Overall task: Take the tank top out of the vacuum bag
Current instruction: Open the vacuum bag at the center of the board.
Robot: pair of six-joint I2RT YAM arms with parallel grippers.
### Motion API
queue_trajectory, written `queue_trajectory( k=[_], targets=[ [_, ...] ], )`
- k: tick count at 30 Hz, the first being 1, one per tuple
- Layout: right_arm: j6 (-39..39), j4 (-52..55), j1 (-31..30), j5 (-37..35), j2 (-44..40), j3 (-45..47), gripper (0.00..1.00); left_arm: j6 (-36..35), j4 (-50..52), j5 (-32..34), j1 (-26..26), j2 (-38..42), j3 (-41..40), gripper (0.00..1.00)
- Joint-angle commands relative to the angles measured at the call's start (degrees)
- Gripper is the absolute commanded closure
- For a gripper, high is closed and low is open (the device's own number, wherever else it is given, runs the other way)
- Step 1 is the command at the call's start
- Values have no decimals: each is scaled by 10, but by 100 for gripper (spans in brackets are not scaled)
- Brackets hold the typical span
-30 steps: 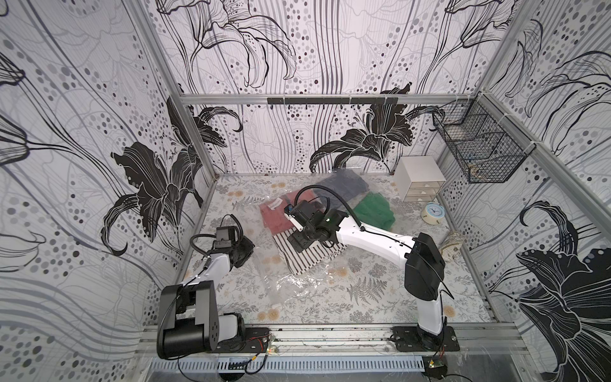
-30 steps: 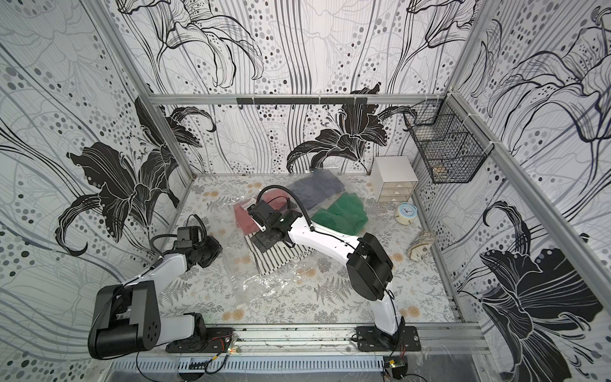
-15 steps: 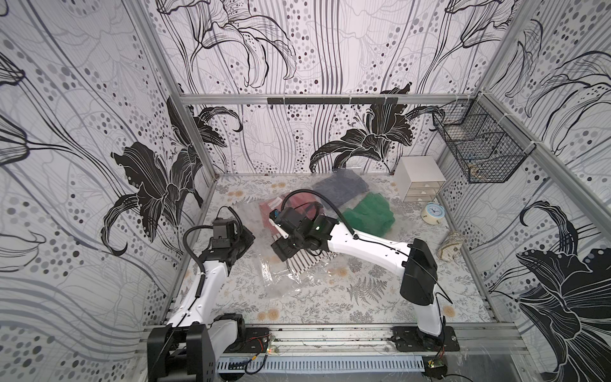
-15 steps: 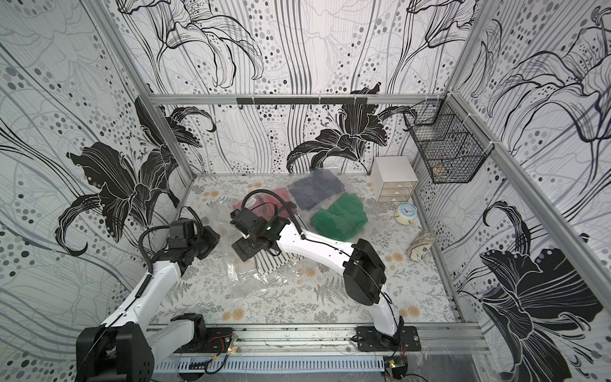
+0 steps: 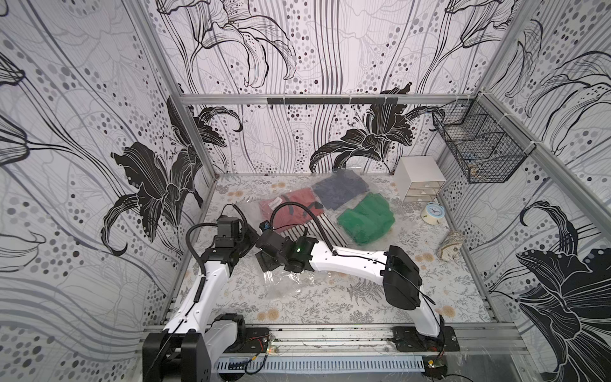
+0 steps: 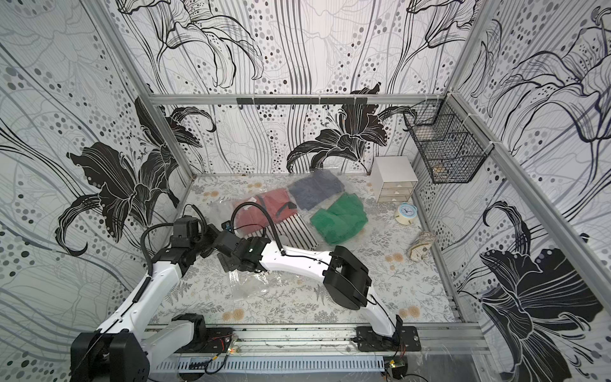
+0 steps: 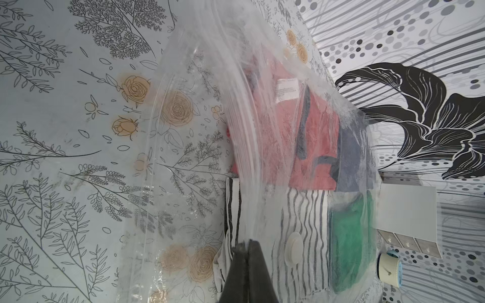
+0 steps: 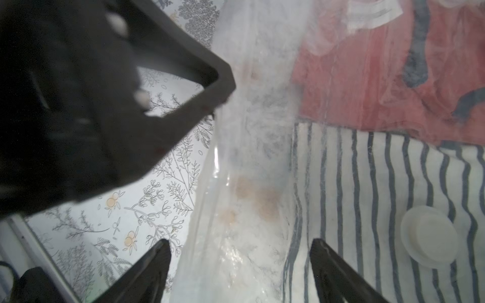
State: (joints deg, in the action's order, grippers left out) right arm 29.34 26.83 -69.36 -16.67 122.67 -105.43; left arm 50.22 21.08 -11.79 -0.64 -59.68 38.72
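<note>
The vacuum bag (image 5: 287,284) (image 6: 251,284) lies clear and crinkly across the table, its white valve disc (image 7: 294,248) (image 8: 430,236) over a striped garment (image 5: 317,231) (image 8: 380,183). Inside are also a red garment with dark bands (image 5: 291,208) (image 7: 283,136), a navy one (image 5: 340,190) and a green one (image 5: 367,221). Which is the tank top I cannot tell. My left gripper (image 5: 248,236) (image 7: 248,242) is shut on the bag's film, holding it up. My right gripper (image 5: 264,263) (image 8: 240,242) stands open just beside it, above the film at the striped garment's edge.
A white drawer unit (image 5: 421,178), a small alarm clock (image 5: 432,213) and a stone-like lump (image 5: 450,246) stand along the right side. A wire basket (image 5: 479,145) hangs on the right wall. The left wall is close behind my left arm.
My left arm rose, pulling the bag's film up. My right gripper drew back from the striped garment to the bag's left edge, beside the left gripper.
</note>
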Motion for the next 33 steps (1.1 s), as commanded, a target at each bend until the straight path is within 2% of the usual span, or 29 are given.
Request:
queue_trajectory(
  k=[1, 6, 9, 12, 16, 17, 18, 25, 28, 33],
  targets=[
    [30, -68, -5, -40, 10, 21, 14, 9, 1, 11, 3, 16, 17, 100],
    [31, -64, -7, -49, 39, -8, 14, 10, -4, 6, 3, 15, 9, 100],
    [31, -78, -7, -70, 40, 0, 23, 13, -9, 5, 3, 16, 4, 100],
    [28, -80, -7, -116, 44, 5, 39, 13, -14, 2, 3, 20, 2, 100],
    [13, -85, -7, -132, 49, 5, 67, 6, -5, 10, 3, 21, 6, 100],
    [10, -84, -7, -131, 51, 2, 81, 5, -4, 12, 3, 19, 5, 100],
    [8, -83, -6, -133, 53, -1, 98, 5, -2, 15, 3, 18, 5, 100],
    [-19, -51, -6, -128, 55, -23, 100, -2, 6, 49, 2, 31, 5, 100],
    [-27, -42, -6, -112, 51, -28, 100, -5, 10, 66, 3, 44, 5, 94],
    [-7, -23, 7, -125, 62, -37, 100, -14, 13, 74, -6, 38, 2, 95]
  ],
)
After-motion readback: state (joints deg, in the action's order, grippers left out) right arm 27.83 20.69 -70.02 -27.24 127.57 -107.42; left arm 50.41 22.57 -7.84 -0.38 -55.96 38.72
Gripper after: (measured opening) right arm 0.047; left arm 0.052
